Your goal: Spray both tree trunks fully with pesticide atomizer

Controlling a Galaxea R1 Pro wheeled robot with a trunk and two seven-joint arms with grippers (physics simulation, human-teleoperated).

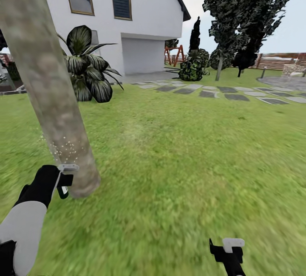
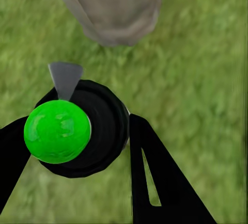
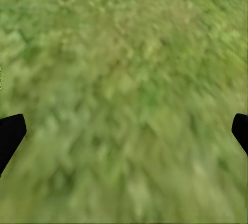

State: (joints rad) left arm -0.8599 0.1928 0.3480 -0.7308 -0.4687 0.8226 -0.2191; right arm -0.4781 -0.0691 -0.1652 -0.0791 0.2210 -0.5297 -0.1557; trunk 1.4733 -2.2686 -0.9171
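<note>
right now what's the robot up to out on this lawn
The left end effector is shut on the pesticide atomizer, its grey nozzle aimed at the base of the near tree trunk. Small white droplets speckle the bark just above the nozzle. The right end effector hangs open and empty over the grass.

A white house with a garage door stands behind a broad-leaved plant and dark shrub.
</note>
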